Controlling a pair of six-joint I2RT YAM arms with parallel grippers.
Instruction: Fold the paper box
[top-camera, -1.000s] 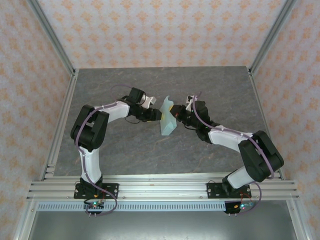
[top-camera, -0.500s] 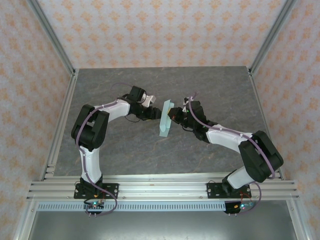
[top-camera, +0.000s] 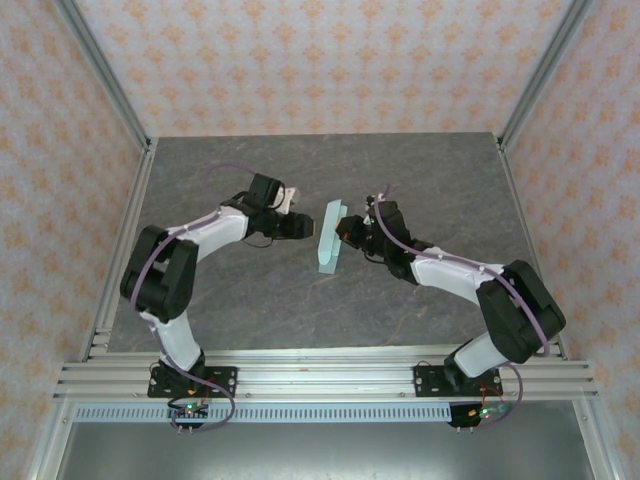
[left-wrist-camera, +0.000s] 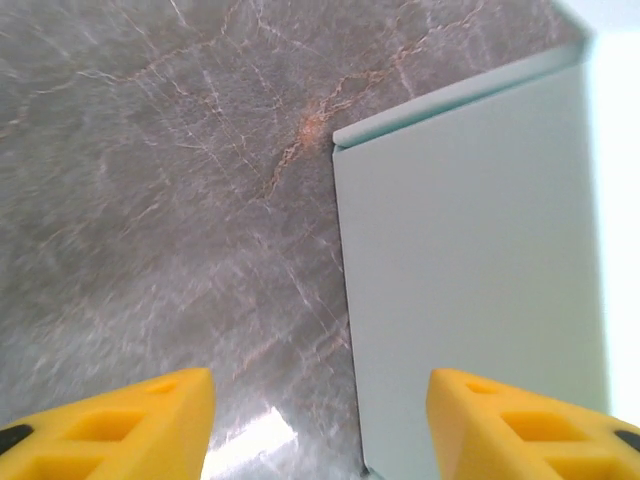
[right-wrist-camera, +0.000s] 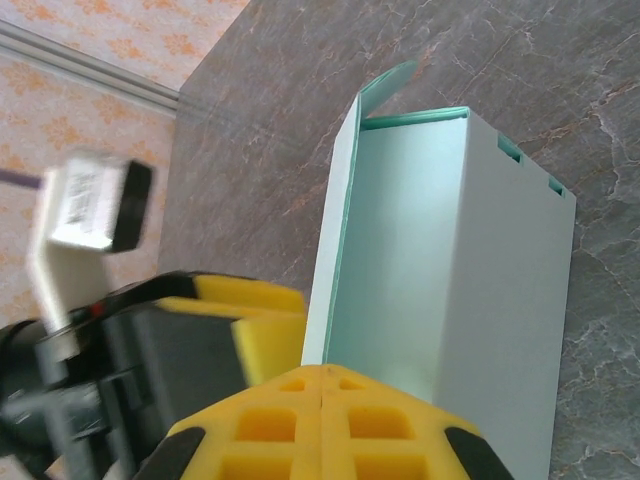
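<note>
The paper box (top-camera: 330, 238) is pale mint-blue card, partly folded, standing on edge at mid-table and narrow from above. My right gripper (top-camera: 347, 232) is on its right side, shut on the thin wall of the paper box (right-wrist-camera: 440, 250). In the right wrist view the right gripper (right-wrist-camera: 322, 372) has its yellow fingers pressed together at the card's edge. My left gripper (top-camera: 303, 227) sits just left of the box, open and apart from it. In the left wrist view the left gripper (left-wrist-camera: 340, 430) has nothing between its fingers, and a flat box panel (left-wrist-camera: 470, 250) rises ahead on the right.
The grey stone table (top-camera: 250, 300) lies bare around the box. Aluminium frame posts (top-camera: 120, 200) and patterned walls close in the left, right and back sides. The left gripper's fingers (right-wrist-camera: 265, 320) stand close beside the box in the right wrist view.
The left gripper has drawn back to the left, off the box, and its elbow has swung outward. The box, held by the right gripper, has turned more upright and looks narrower from above.
</note>
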